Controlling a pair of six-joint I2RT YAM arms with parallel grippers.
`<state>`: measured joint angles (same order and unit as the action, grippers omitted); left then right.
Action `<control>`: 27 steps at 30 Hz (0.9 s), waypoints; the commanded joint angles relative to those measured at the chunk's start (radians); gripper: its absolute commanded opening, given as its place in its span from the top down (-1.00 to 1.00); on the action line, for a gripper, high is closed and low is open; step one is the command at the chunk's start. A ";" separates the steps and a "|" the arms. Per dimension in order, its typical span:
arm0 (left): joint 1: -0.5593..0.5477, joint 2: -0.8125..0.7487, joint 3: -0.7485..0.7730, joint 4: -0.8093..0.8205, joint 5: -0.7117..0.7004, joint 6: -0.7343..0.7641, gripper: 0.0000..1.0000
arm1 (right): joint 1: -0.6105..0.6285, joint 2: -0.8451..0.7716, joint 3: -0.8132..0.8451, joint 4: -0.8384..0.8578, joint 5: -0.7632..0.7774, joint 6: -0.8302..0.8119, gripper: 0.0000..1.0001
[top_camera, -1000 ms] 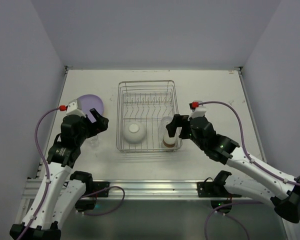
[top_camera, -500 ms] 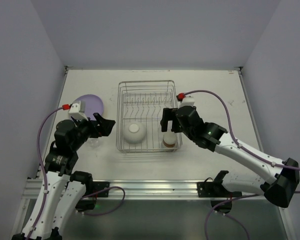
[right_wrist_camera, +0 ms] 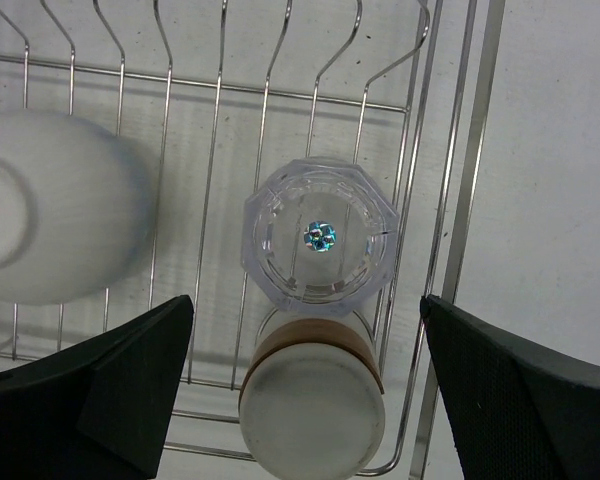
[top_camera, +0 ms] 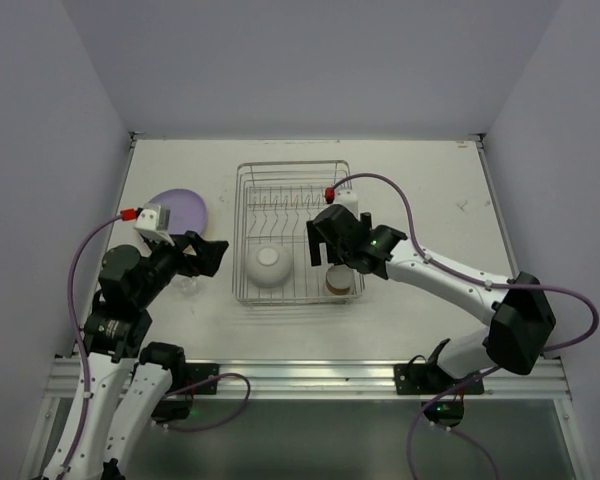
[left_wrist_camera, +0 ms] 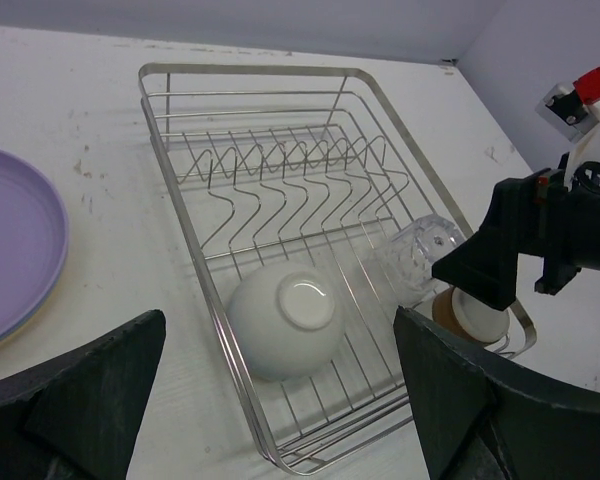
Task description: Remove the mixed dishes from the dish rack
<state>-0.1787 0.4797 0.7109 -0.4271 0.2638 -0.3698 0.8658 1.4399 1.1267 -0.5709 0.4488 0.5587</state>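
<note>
The silver wire dish rack (top_camera: 292,165) stands mid-table. In it lie an upside-down white bowl (top_camera: 268,265), an upside-down clear glass (right_wrist_camera: 320,240) and a brown cup (top_camera: 337,283) at the near right corner. My right gripper (top_camera: 320,245) is open and empty above the glass and cup; its fingers (right_wrist_camera: 110,390) straddle them in the right wrist view. My left gripper (top_camera: 208,250) is open and empty, left of the rack, facing the bowl (left_wrist_camera: 280,320). A purple plate (top_camera: 180,210) lies on the table at the left, on top of another plate.
A small clear glass (top_camera: 187,283) stands on the table under my left arm, between the plates and the rack. The rack's upright prongs (left_wrist_camera: 280,165) fill its far half. The enclosure's walls stand on the left, right and back.
My right gripper has moved left and further in, from beside the rack's right edge to over the glass and cup. My left gripper has shifted slightly right towards the rack.
</note>
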 commanded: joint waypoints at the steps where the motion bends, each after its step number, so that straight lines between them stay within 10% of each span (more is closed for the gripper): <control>1: 0.004 -0.010 -0.011 0.048 0.040 0.037 -1.00 | 0.007 0.014 0.054 -0.023 0.041 0.006 -0.98; 27: -0.008 0.071 0.016 -0.010 -0.040 0.012 -1.00 | -0.014 0.140 0.100 0.026 0.051 -0.005 -0.82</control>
<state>-0.1802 0.5350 0.7010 -0.4358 0.2398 -0.3557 0.8619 1.5673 1.1862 -0.5678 0.4797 0.5564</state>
